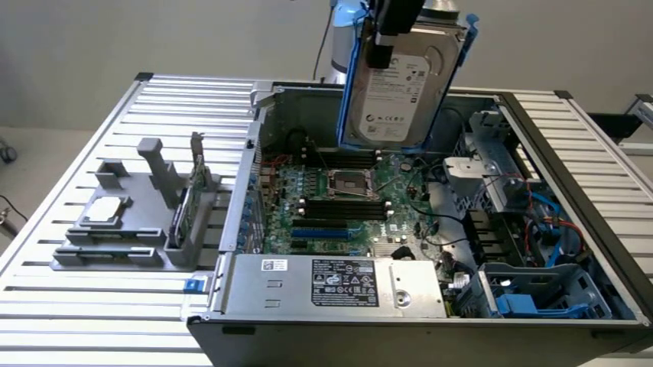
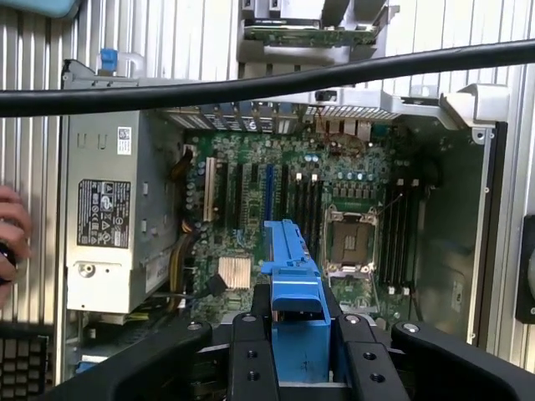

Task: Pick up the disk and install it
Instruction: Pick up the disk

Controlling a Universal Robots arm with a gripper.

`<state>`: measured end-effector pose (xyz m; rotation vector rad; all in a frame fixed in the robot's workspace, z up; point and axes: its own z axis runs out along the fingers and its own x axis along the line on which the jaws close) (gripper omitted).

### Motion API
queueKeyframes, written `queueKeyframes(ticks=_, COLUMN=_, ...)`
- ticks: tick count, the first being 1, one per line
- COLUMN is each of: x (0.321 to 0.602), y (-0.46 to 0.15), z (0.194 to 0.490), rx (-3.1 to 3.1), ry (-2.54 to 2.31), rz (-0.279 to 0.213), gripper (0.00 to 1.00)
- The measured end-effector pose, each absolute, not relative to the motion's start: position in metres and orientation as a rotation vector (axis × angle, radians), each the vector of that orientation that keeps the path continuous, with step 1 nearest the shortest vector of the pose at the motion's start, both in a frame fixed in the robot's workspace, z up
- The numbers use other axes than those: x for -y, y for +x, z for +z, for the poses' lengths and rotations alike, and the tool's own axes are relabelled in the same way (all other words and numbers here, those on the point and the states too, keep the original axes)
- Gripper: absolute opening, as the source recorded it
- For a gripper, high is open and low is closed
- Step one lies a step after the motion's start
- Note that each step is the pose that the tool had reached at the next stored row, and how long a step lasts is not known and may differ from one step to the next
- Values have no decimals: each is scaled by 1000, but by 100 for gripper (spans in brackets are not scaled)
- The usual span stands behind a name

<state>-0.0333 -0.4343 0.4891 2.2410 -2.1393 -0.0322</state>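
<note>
- Hanging from the gripper (image 1: 386, 46) in the exterior view, the disk (image 1: 403, 84) stands nearly upright, clamped at its upper end. Its white-labelled face is turned toward the camera and its blue carrier (image 1: 350, 84) runs along both sides.
- In that same view the disk is held above the open computer case (image 1: 571, 176), with its lower edge over the far end of the motherboard (image 1: 347, 191).
- The power supply (image 1: 337, 283) fills the case's near end, well apart from the disk.
- To the exterior view's left of the case, a grey fixture (image 1: 112, 256) sits on the slatted table (image 1: 82, 153). It carries a flat silver chip (image 1: 107, 210) and an upright green card (image 1: 189, 202), both far from the gripper.
- Turning to the wrist view, the gripper (image 2: 299, 330) is clenched on the disk (image 2: 292, 267), its black fingers (image 2: 251, 359) pressing either side of the blue carrier, which juts out between them.
- Beyond the carrier lies the motherboard (image 2: 276, 192) with its processor socket (image 2: 351, 238), and the power supply (image 2: 109, 225) sits beside the board.
- A black cable (image 2: 251, 83) crosses in front of the scene.
- A person's hand (image 2: 10, 242) shows at the frame's edge, on the power supply's outer side.
</note>
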Motion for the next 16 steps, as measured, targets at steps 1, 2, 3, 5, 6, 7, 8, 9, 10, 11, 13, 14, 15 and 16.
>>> queueKeyframes(ticks=1, x=437, y=-31, z=489, rx=2139, ry=2241, rz=-32, gripper=33)
queueKeyframes(ticks=2, x=440, y=-28, z=489, rx=2139, ry=2241, rz=-32, gripper=33)
queueKeyframes(ticks=3, x=443, y=-25, z=489, rx=2139, ry=2241, rz=-32, gripper=33)
queueKeyframes(ticks=5, x=448, y=-19, z=489, rx=2139, ry=2241, rz=-32, gripper=33)
queueKeyframes(ticks=6, x=451, y=-17, z=489, rx=2139, ry=2241, rz=-32, gripper=33)
queueKeyframes(ticks=7, x=454, y=-14, z=489, rx=2139, ry=2241, rz=-32, gripper=33)
queueKeyframes(ticks=8, x=456, y=-11, z=489, rx=2139, ry=2241, rz=-32, gripper=33)
queueKeyframes(ticks=9, x=459, y=-8, z=489, rx=2139, ry=2241, rz=-32, gripper=33)
queueKeyframes(ticks=10, x=462, y=-5, z=489, rx=2139, ry=2241, rz=-32, gripper=33)
queueKeyframes(ticks=11, x=464, y=-2, z=489, rx=2139, ry=2241, rz=-32, gripper=33)
queueKeyframes(ticks=13, x=470, y=4, z=489, rx=2139, ry=2241, rz=-32, gripper=33)
queueKeyframes(ticks=14, x=472, y=7, z=489, rx=2139, ry=2241, rz=-32, gripper=33)
queueKeyframes(ticks=15, x=475, y=10, z=489, rx=2139, ry=2241, rz=-32, gripper=33)
queueKeyframes(ticks=16, x=477, y=13, z=489, rx=2139, ry=2241, rz=-32, gripper=33)
